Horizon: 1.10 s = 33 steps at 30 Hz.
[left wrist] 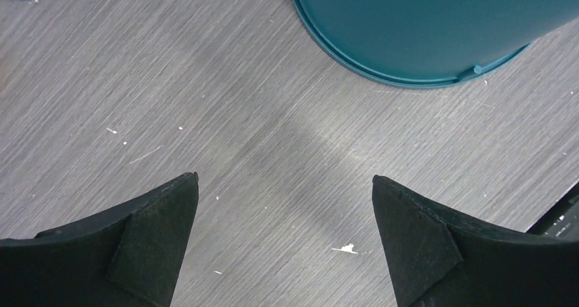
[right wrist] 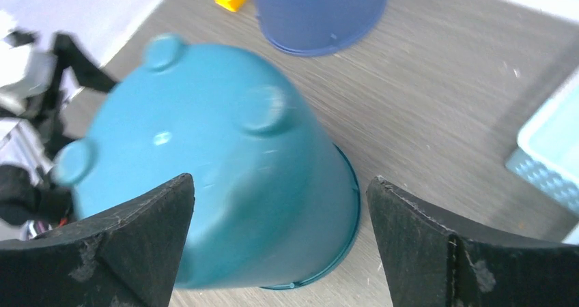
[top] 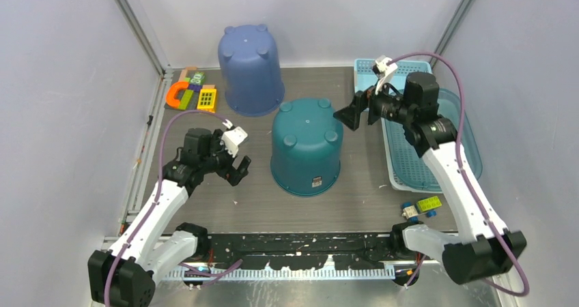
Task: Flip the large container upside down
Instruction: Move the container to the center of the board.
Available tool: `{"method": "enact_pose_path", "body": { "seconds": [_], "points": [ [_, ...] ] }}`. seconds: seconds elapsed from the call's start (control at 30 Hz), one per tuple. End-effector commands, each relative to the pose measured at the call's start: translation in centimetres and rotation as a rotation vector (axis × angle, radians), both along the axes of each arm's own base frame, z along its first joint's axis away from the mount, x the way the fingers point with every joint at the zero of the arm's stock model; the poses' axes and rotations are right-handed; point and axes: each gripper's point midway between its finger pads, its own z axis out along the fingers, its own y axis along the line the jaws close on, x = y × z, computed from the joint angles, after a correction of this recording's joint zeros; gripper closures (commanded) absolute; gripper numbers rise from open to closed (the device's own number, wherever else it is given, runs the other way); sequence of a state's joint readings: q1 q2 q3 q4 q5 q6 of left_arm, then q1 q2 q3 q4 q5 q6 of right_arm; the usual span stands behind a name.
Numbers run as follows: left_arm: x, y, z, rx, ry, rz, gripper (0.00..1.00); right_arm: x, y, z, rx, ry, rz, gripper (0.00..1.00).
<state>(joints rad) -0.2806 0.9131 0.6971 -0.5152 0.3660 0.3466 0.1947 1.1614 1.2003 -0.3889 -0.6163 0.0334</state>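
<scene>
Top external view is showing the teal container [top: 305, 145] sitting base-up, central on the tabletop [top: 205, 205]. Judging the flip done, I am aiming to retreat without nudging it. My left pincer [top: 239, 170] and right pincer [top: 348, 118], both wide and empty, are flanking it, the right just beside its far-right edge.

Teal container [top: 306, 145] — grey wood-grain table [top: 355, 198]

Top external: high above the near edge, tilted down, whole table [top: 369, 198] in frame. Left wrist: close, facing down on bare table, teal container [left wrist: 423, 27] rim at the frame's top. Right wrist: near, angled down across the same container from the table's right side toward its left edge. All three views share the container.
</scene>
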Motion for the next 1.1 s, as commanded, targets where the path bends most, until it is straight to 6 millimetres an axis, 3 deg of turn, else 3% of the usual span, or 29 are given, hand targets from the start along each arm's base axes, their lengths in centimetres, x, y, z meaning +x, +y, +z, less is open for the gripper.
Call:
{"method": "enact_pose_path", "body": {
  "seconds": [0.0, 0.2, 0.47, 0.73, 1.07],
  "points": [
    [1.6, 0.1, 1.1, -0.01, -0.09, 0.027, 0.0, -5.4, 2.1, 5.0, -0.028, -0.208, 0.237, 0.0],
    [1.6, -0.2, 1.2, -0.022, -0.075, 0.027, 0.0, -8.7, 3.7, 4.1, -0.032, -0.21, 0.408, 0.0],
    [1.4, -0.2, 1.4, -0.034, -0.071, 0.024, 0.0, -11.1, 5.5, 0.5, -0.143, -0.206, 0.581, 0.0],
    [1.1, 0.0, 2.3, -0.036, -0.093, 0.021, 0.0, -13.1, 4.4, -1.6, -0.315, -0.199, 0.699, 0.0],
    [1.4, 0.1, 1.9, -0.019, -0.071, 0.023, 0.0, -13.8, 3.7, -2.7, -0.353, -0.174, 0.762, 0.0]
  ]
}}
